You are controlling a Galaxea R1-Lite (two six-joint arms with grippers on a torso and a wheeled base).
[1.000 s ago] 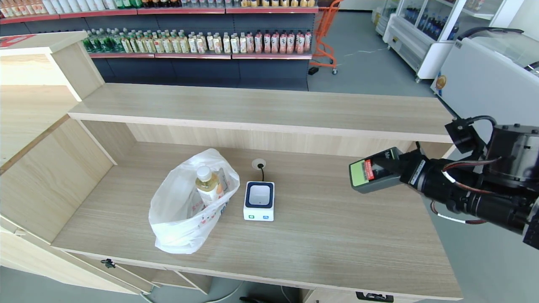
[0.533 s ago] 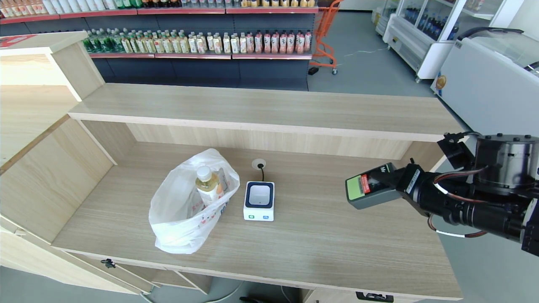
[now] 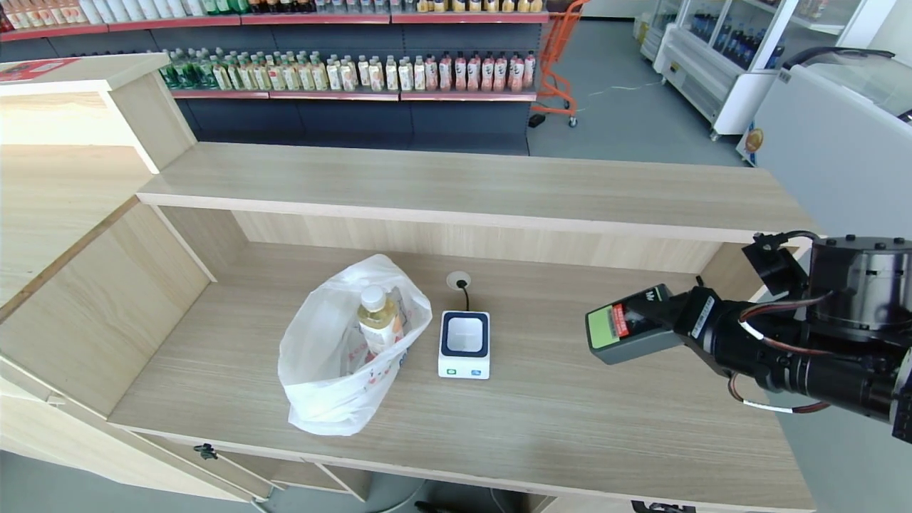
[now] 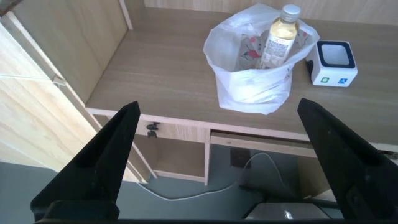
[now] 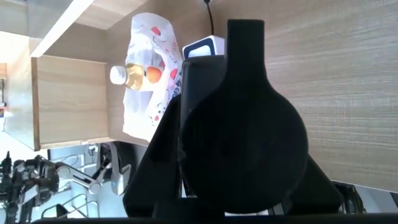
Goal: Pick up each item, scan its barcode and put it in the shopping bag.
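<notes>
Scanner (image 3: pixel 464 344): white with a dark window facing up, on the wooden counter (image 3: pixel 570 420); a black cable (image 3: pixel 463 291) runs from its back to a hole in the counter.
Shopping bag (image 3: pixel 324 381): white plastic, mouth open, just beside the scanner on the robot's left.
Bottle (image 3: pixel 377 322): upright inside the bag, white cap, pale yellow drink.
Box (image 3: pixel 630 324): dark, with a green and red end turned toward the scanner – held tilted above the counter, well apart from the scanner on the robot's right.
Right gripper (image 3: pixel 673 313): clamped on the box's far end.
Left gripper (image 4: pixel 224 158): fingers (image 4: pixel 115 149) spread wide, nothing between them – off the counter's front edge, on the bag's side of the scanner.
</notes>
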